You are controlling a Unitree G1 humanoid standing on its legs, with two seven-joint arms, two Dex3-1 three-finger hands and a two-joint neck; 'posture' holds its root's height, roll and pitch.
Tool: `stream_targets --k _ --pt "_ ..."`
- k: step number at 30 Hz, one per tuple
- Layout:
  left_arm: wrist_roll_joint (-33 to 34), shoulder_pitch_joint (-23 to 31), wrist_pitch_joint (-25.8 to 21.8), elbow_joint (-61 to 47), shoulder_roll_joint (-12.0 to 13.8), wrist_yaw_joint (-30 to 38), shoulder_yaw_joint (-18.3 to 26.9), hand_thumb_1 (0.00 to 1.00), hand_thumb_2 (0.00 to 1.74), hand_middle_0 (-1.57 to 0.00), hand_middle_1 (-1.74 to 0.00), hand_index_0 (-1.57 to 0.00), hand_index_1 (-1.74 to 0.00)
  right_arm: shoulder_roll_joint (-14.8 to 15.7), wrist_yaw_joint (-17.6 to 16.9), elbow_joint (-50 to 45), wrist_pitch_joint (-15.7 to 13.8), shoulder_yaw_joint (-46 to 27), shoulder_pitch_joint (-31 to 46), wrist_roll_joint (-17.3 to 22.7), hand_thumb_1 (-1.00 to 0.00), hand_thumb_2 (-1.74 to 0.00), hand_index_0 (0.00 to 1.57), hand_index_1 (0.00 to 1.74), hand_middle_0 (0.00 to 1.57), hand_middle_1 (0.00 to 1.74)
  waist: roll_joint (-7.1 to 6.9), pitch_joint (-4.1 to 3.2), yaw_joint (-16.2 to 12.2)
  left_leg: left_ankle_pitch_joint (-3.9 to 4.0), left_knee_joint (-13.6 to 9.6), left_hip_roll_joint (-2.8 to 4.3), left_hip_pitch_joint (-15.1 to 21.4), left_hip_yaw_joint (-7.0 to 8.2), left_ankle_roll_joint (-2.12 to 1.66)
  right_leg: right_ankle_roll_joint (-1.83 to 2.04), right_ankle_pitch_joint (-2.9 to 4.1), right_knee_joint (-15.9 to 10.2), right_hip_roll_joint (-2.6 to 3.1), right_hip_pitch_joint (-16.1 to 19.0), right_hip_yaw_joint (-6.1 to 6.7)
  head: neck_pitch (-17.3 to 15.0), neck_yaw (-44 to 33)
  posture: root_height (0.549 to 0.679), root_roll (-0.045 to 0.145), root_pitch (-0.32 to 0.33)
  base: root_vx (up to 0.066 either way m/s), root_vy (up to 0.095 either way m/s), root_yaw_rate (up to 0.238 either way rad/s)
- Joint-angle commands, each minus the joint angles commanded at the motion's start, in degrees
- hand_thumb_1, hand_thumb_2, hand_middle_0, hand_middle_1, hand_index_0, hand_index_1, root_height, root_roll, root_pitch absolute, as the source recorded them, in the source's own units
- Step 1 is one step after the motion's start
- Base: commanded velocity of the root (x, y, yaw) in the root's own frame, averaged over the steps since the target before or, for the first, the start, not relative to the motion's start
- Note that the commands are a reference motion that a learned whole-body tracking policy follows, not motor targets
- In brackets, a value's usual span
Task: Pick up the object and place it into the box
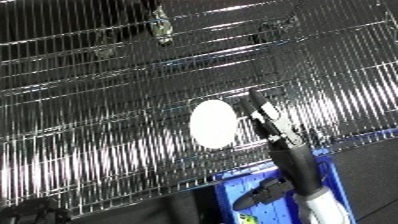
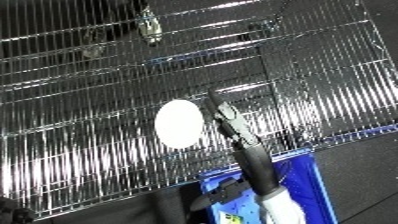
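Item: white oval object (image 1: 213, 123) on wire shelf (image 1: 89, 100) | right hand (image 1: 269, 120) just beside it; fingers straight, extended, nothing pinched | blue bin (image 1: 240, 187) below shelf edge | advice: curl round object before lifting; carry down to bin

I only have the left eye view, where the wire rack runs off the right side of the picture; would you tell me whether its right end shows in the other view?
Observer: Yes. In the right eye view the wire rack ends inside the picture, and its far right corner sits near the top right.
Operator: Thank you. What lies past that end?
Observer: Only a dark surface in the narrow strip that shows there. The white object lies well to the left of it.
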Motion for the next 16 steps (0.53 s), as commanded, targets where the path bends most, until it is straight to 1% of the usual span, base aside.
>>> stream_targets --k 7,11,16 --pt "0.39 -0.01 0.94 -1.12 0.53 0.43 -0.23 1.0 1.74 -1.57 -1.74 -1.57 -1.74 0.74 -3.54 1.54 -1.65 -0.26 -2.33 -0.3 0.0 0.0 0.0 0.0 0.0 0.0 0.16 0.0 0.68 -0.67 1.16 -0.11 -1.77 -0.15 0.22 0.24 0.02 1.25 -0.42 -1.82 -0.36 1.43 1.11 0.619 0.064 0.103 0.01 -0.005 0.045" --pt "0.39 0.01 1.16 -1.19 0.69 0.28 0.01 1.0 1.74 -1.57 -1.74 -1.57 -1.74 1.06 -5.49 1.66 -2.52 -1.18 -3.18 -0.5 0.0 0.0 0.0 0.0 0.0 0.0 0.25 0.0 0.79 -1.12 1.95 -0.16 -2.71 -0.09 0.35 0.32 -0.11 2.0 -0.55 -2.79 -0.39 1.59 1.21 0.616 0.061 0.11 0.016 0.01 0.009" --pt "0.48 0.02 1.56 -1.22 0.76 0.21 0.27 1.0 1.74 -1.57 -1.74 -1.57 -1.74 1.15 -7.08 1.3 -2.87 -2.21 -3.54 -1.21 0.0 0.0 0.0 0.0 0.0 0.0 0.3 0.0 0.83 -1.52 2.51 -0.14 -3.48 0.0 0.5 0.45 -0.16 2.6 -0.64 -3.72 -0.36 1.56 1.29 0.614 0.058 0.118 0.019 0.01 0.006"
